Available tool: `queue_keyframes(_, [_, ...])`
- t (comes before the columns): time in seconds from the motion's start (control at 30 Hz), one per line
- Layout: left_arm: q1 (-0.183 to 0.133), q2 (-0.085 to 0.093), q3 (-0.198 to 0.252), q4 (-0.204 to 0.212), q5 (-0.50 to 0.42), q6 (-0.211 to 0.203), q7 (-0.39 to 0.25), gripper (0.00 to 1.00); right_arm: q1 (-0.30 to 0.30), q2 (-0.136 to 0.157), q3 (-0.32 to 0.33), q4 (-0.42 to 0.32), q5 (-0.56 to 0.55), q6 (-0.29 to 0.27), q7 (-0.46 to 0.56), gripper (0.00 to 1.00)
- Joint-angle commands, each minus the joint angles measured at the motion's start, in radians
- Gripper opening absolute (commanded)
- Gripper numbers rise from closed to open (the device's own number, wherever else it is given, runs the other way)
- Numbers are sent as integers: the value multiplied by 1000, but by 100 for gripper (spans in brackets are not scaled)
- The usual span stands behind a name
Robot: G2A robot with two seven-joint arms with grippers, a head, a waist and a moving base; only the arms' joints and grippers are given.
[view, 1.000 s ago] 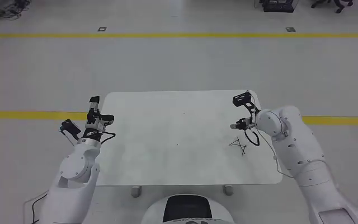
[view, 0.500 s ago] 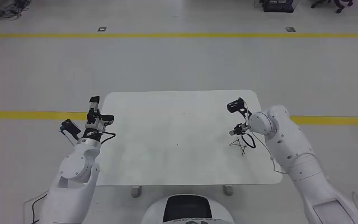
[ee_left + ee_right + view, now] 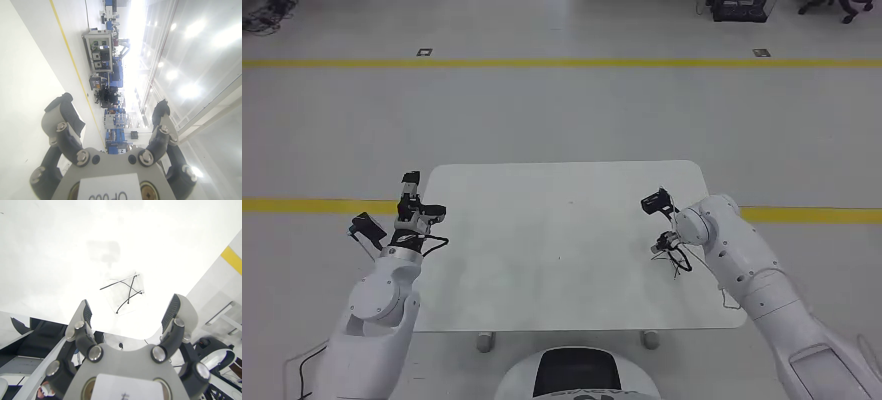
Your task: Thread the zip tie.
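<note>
The right arm (image 3: 670, 240) has swung in from the edge of the desk (image 3: 562, 240), bringing its jaws, spread wide and empty, just above the crossed black zip ties (image 3: 128, 292) lying near that edge. A pick-up looks imminent. The left arm (image 3: 410, 205) has stayed at the opposite edge, its jaws released.

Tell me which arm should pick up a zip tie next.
Right. The right pincer is open and hangs close over the zip ties on the table's right side. The left pincer, also open, sits at the table's left edge, aimed at the room.
</note>
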Motion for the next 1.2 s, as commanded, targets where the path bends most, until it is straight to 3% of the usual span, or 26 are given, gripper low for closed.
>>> queue_keyframes(0.0, [0,0,0,0,0,0,0,100,0,0,0,0,0,0,0,100])
queue_keyframes(0.4, [0,0,0,0,0,0,0,100,20,-11,22,94,141,14,40,100])
queue_keyframes(0.67, [0,0,0,0,0,0,0,100,21,-11,23,96,144,12,40,100])
queue_keyframes(0.83, [0,0,0,0,0,0,0,100,19,-11,28,114,143,42,38,100])
queue_keyframes(0.9, [0,0,0,0,0,0,0,100,19,-10,33,110,173,-3,25,100])
queue_keyframes(1.17, [0,0,0,0,0,0,0,100,19,-10,33,110,173,-3,25,100])
